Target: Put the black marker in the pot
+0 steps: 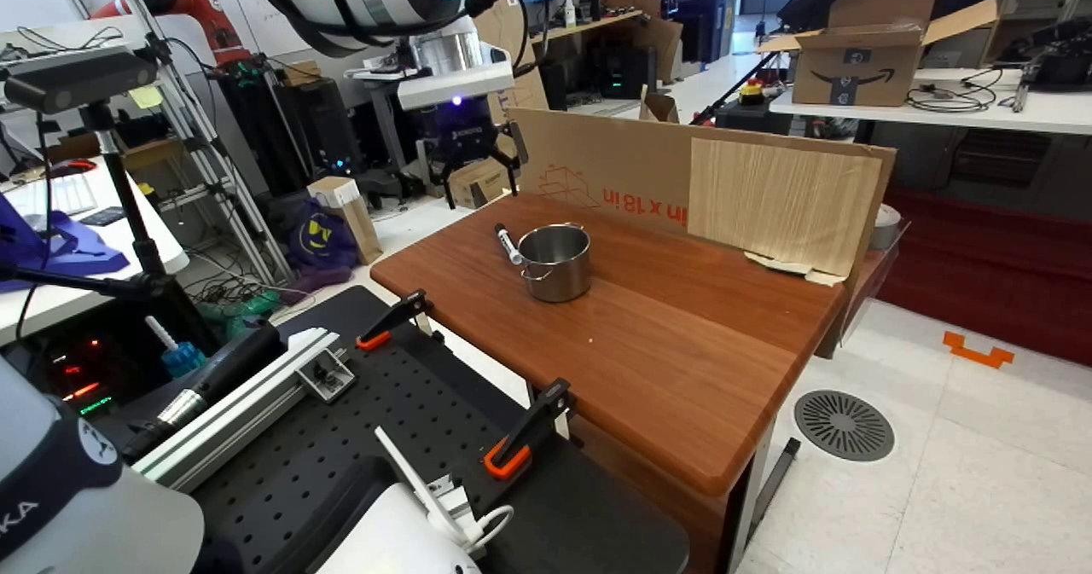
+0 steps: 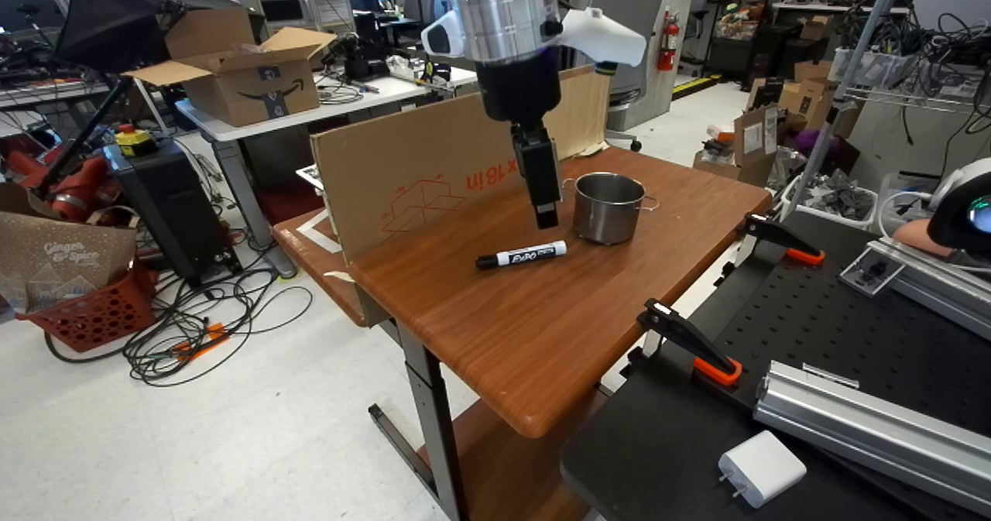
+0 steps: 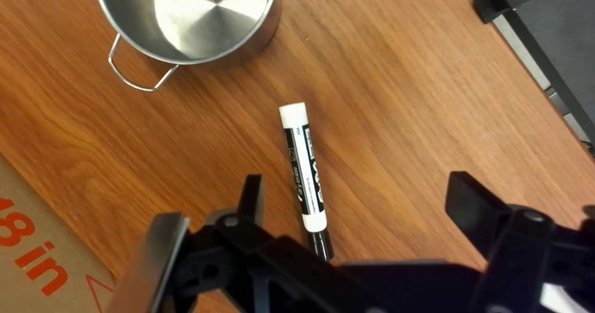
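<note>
Bright indoor light in both exterior views, bluish glow far back, floor [image 2: 240, 436] pale and bright, white glare inside the pot [image 3: 197, 29], gripper [image 3: 355, 185] softly blurred in the wrist view.

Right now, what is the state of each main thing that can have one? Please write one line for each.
Marker: capped, lying on the table.
Pot: upright, uncovered, nothing visible inside.
End effector: open, holding nothing.
Amazon box: open on top.
Cardboard panel: standing upright.
</note>
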